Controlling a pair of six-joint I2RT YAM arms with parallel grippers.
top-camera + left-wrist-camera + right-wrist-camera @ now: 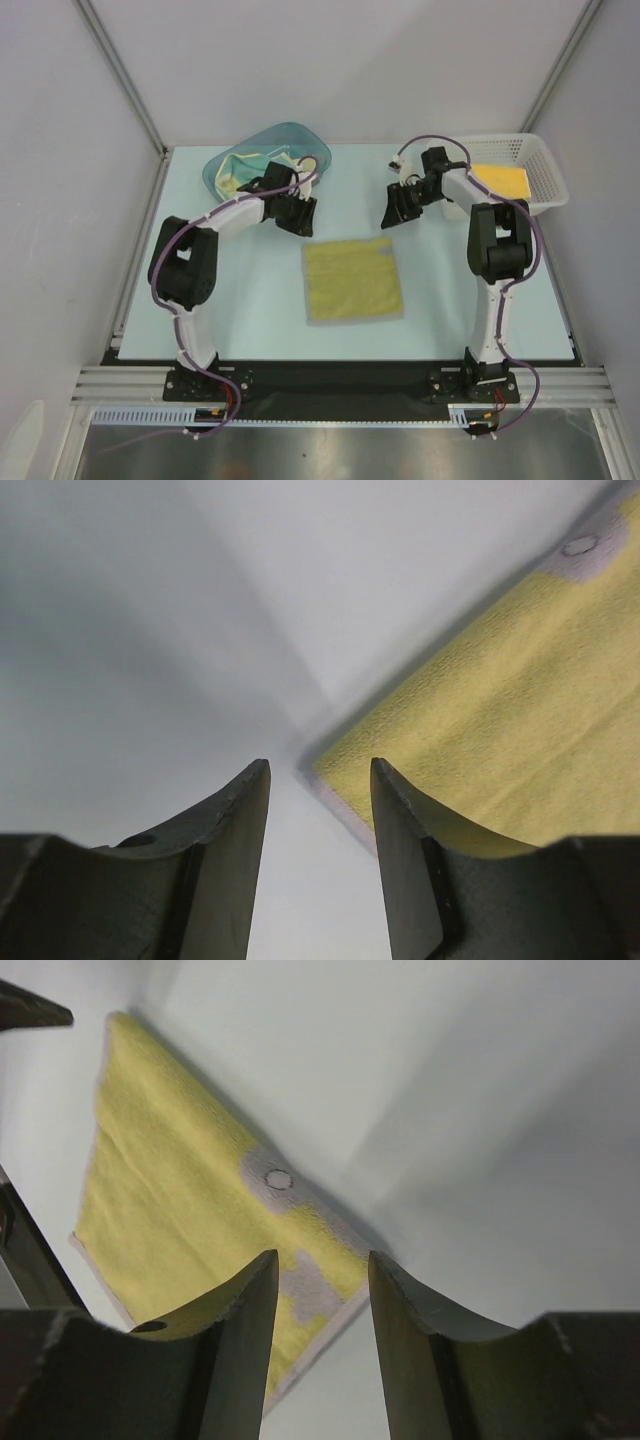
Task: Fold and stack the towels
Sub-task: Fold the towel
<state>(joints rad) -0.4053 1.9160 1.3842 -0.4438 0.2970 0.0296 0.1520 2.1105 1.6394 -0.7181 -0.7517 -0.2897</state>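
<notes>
**A:** Which containers are out, and what's in them?

**B:** Two. A translucent teal plastic tub point(214, 174), oval with rounded walls, sits at the far left corner of the pale table point(250, 310). It holds crumpled cream and pale yellow cloths point(240, 172), heaped loosely. A white plastic mesh basket point(547, 168), rectangular with a latticed wall, sits at the far right corner. Inside it lies a bright yellow folded towel point(500, 180), flat and neat.

**A:** And outside the containers?

**B:** An olive-yellow square terry towel point(352, 280) lies spread flat in the middle of the table, slightly nearer the near edge. Its nap looks soft and fuzzy, with a thin paler border. In the right wrist view, pale greyish patches point(275, 1175) show by one corner, one with a small ring mark.

**A:** What about the tools?

**B:** The left gripper point(318, 765) is released. Its dark curved fingers are spread with nothing between them. It is just beside the tub's near rim, with a corner of the olive-yellow towel just ahead of its tips. The right gripper point(322, 1255) is released too, with an empty gap between its fingers. It sits between tub and basket, over the towel's patched corner. I cannot tell how high either hangs.
</notes>
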